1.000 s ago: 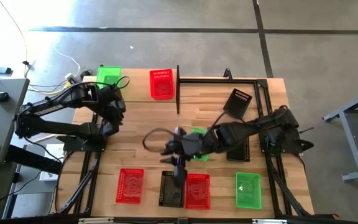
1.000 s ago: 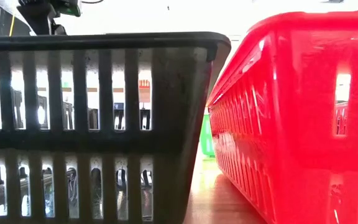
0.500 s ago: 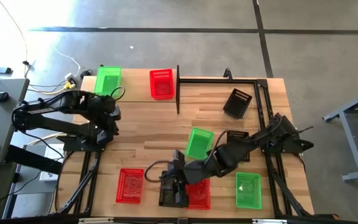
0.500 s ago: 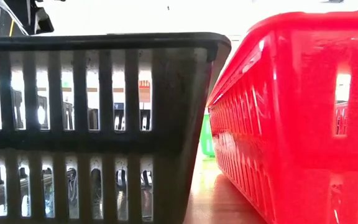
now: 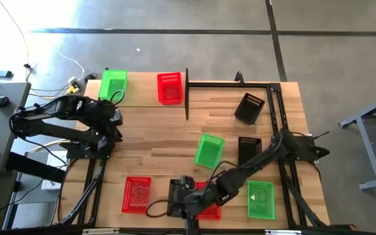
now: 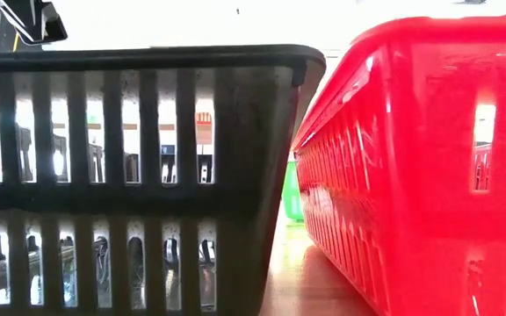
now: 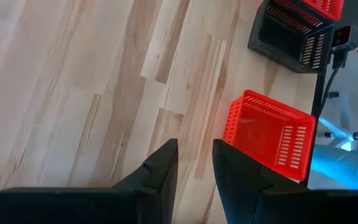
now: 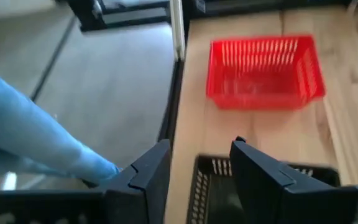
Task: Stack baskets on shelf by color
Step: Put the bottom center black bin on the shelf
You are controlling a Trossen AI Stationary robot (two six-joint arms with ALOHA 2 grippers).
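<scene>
Light-wood planking forms the tabletop point(image 5: 162, 140), which carries the baskets in a scattered, unstacked layout. Along the near edge stand a red basket point(image 5: 136, 194), a black basket point(image 5: 177, 198), a second red basket point(image 5: 209, 202) touching it, and a green basket point(image 5: 261, 199). A second green basket point(image 5: 209, 150) lies near the table centre, with a black basket point(image 5: 249, 151) just beside it toward the right arm. At the far edge sit a green basket point(image 5: 113, 85) and a red basket point(image 5: 170, 87), and a tilted black basket point(image 5: 250, 108) rests inside the black metal frame point(image 5: 230, 83). The right gripper point(image 8: 197, 165) hovers above the rim of the near-edge black basket, fingers spread and gripping nothing. The left gripper point(image 7: 194, 163) waits over bare planking on the left side of the table, fingers a narrow gap apart and empty. A light-blue sleeve or trouser leg point(image 8: 36, 134) shows beyond the table edge.
</scene>
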